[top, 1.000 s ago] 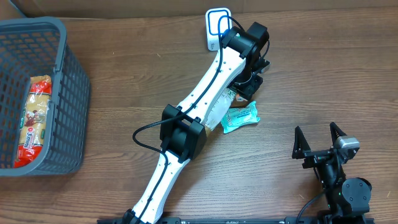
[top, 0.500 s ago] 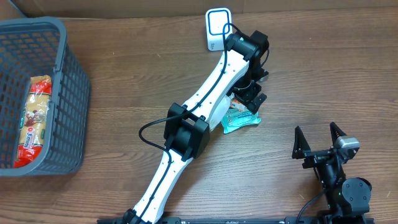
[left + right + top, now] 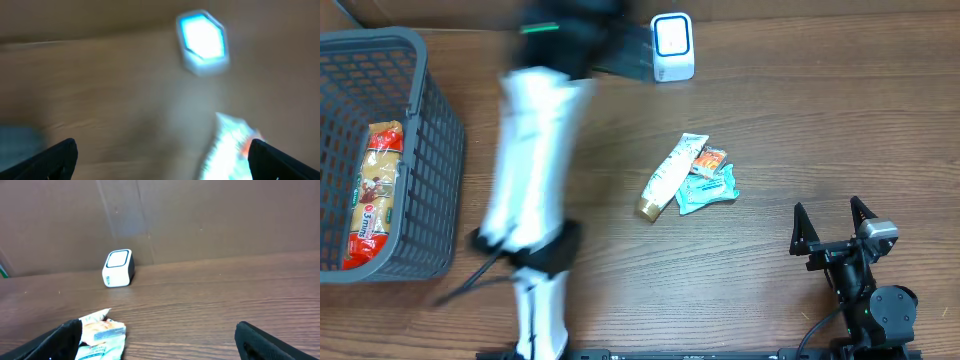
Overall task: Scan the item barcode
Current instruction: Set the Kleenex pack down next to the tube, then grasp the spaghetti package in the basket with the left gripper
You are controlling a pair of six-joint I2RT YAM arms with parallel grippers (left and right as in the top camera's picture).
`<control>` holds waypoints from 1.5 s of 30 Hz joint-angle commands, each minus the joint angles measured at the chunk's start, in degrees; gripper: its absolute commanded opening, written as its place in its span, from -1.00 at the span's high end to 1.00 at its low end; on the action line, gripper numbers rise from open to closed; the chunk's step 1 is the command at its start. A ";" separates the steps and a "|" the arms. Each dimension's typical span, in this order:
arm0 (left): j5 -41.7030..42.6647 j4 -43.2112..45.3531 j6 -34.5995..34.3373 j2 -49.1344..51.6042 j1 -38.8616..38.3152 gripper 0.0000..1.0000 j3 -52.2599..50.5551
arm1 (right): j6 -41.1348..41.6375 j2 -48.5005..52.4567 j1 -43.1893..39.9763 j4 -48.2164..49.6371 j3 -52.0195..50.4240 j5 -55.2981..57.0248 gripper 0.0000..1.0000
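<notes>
Far left: grey plastic basket [image 3: 420, 55], latticed walls and rounded rim, holds a glossy red-and-tan snack packet [image 3: 375, 195] lying flat on its floor. Just beside it: left arm [image 3: 535, 170], white shell, smeared by blur, stretches up the brown wood-grain counter [image 3: 820, 110]. Left end effector [image 3: 162, 160] spread wide in the wrist view, dark fingertips at either edge, grips nothing. Back centre: small boxy white scanner [image 3: 672, 47] with a blue-rimmed window, stands at the rear of the counter, well apart from the goods. Mid-counter: slim cream tube [image 3: 665, 185] with a gold cap, lies on a slant, touches a crinkled teal pouch [image 3: 710, 190]. Little orange sachet [image 3: 710, 160] rests at the pouch's upper edge. All three in open view from above. Near right: right end effector [image 3: 830, 218], black and angular, gapes wide and empty, faces the scanner and the pouch across bare wood in its own wrist view.
</notes>
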 commanded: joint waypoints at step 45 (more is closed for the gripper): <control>-1.33 63.78 35.65 -3.69 55.30 -0.89 -76.52 | 0.00 -0.42 -0.33 0.17 -0.61 0.09 -1.00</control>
